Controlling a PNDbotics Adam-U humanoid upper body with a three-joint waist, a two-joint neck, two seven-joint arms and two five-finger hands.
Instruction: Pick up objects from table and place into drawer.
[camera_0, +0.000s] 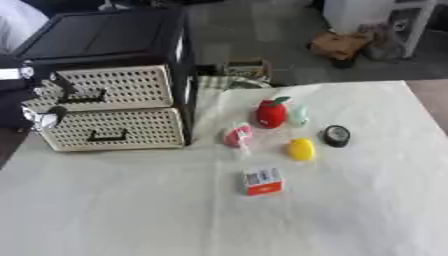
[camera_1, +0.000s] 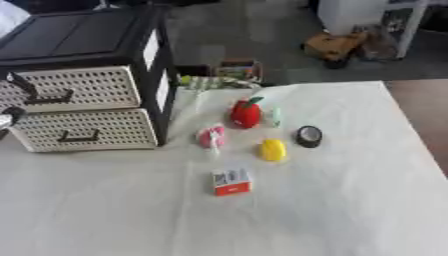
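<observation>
Drawers both look closed: black cabinet (camera_0: 105, 37) at table's far left, upper drawer (camera_0: 114, 87) and lower drawer (camera_0: 118, 129) with pale perforated fronts and dark handles. Left hand (camera_0: 45, 100) sits at the cabinet's left front edge, dark with silver parts, level with the two drawer fronts and close to the upper handle (camera_0: 83, 97). Its fingers are nearly closed; whether they grip anything, cannot tell. Right hand in neither view.

Objects untouched on the white table (camera_0: 350, 210), all right of the cabinet, in a loose cluster: red fruit-shaped toy (camera_0: 271, 113) with green top, a small pale-green thing (camera_0: 300, 116) just beside it, pink item (camera_0: 238, 135) nearest the cabinet, yellow rounded piece (camera_0: 302, 149), dark round object (camera_0: 337, 135) furthest right, and a small red-and-white box (camera_0: 263, 181) nearer the robot, apart from the rest.

Judgement: step in hand is opening a drawer; nothing stowed yet. To do it well, hook fingers behind the handle bar, not the mesh, and pull straight along the drawer's run toward the robot. The cabinet looks light, so an off-axis tug could drag or skew it. Open far enough to leave clear room for dropping items from above. Pink item, being closest, seems the easy first pick.
</observation>
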